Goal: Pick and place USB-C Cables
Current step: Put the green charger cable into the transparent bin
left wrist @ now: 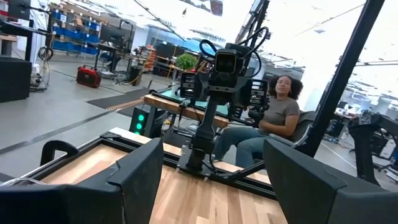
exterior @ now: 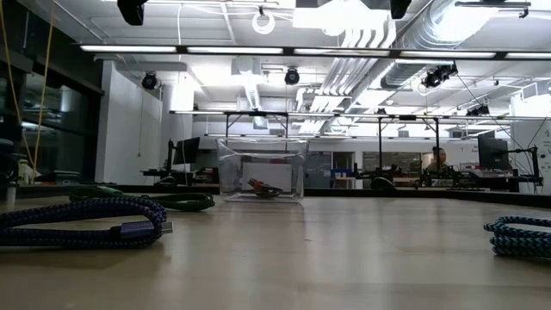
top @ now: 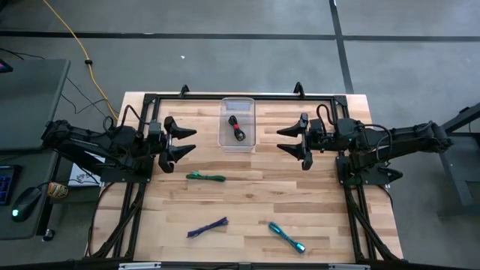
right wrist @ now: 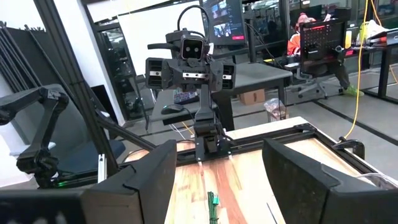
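The red-and-black cable [top: 238,129] lies inside a clear box [top: 237,139] at the table's far middle; the low view shows it on the box floor [exterior: 263,188]. The green cable [top: 205,178] lies on the wood just near of the box. The purple cable [top: 208,227] and the teal cable [top: 286,237] rest near the table's near edge. My left gripper [top: 185,142] hovers open left of the box. My right gripper [top: 289,140] hovers open right of it. Both are raised and hold nothing.
A black frame [top: 150,97] runs around the table's edges. A yellow cord [top: 71,34] trails on the floor beyond the far left corner. A person sits beyond the table's right side [left wrist: 273,115]. Bare wood lies between the cables.
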